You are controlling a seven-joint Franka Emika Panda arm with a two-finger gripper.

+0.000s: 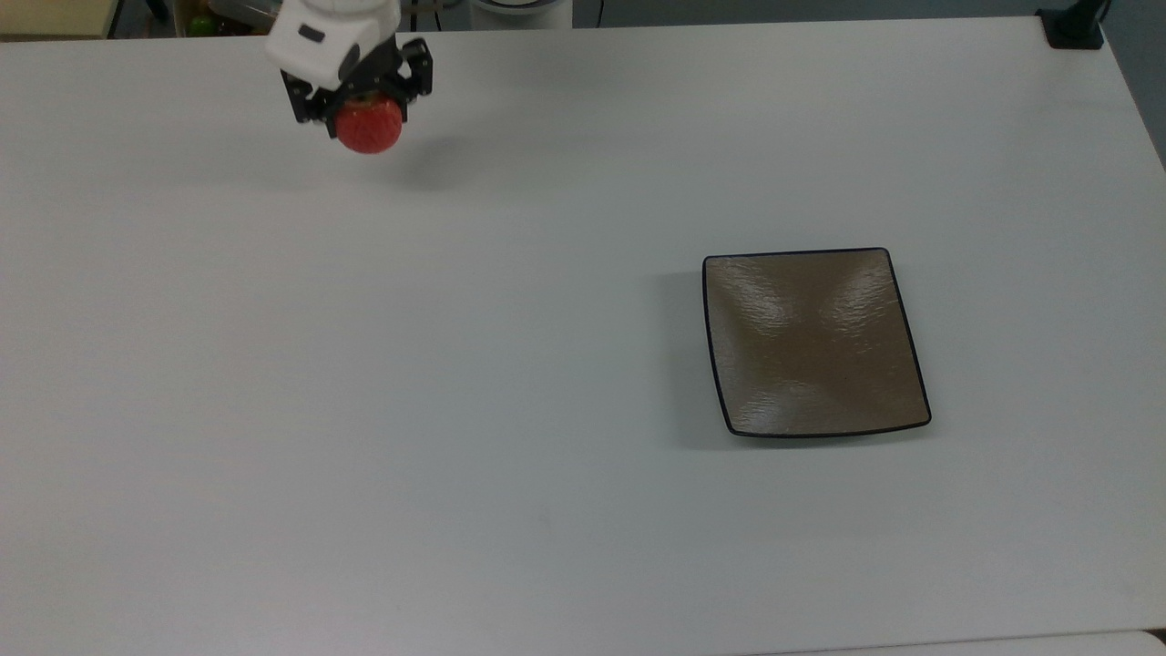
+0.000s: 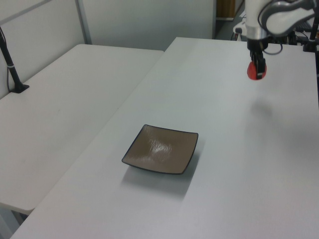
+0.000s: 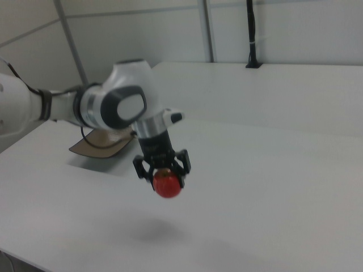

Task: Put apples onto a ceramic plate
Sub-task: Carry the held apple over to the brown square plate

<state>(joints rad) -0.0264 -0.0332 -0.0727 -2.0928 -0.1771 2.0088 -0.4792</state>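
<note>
One square brown ceramic plate point(image 1: 815, 342) lies bare on the white table point(image 1: 455, 410), toward the top view's right and nearer than the arm. Far off at the top view's upper left, the gripper point(image 1: 362, 102) pinches the red apple point(image 1: 369, 128) between its black fingers, holding it clear above the table, its shadow point(image 3: 156, 229) cast on the surface below.

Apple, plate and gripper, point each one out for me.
apple point(image 1: 369, 128), top view, middle of its red skin
plate point(image 1: 815, 342), top view, bare centre
gripper point(image 3: 163, 173), right view, between its fingertips, on the apple
</note>
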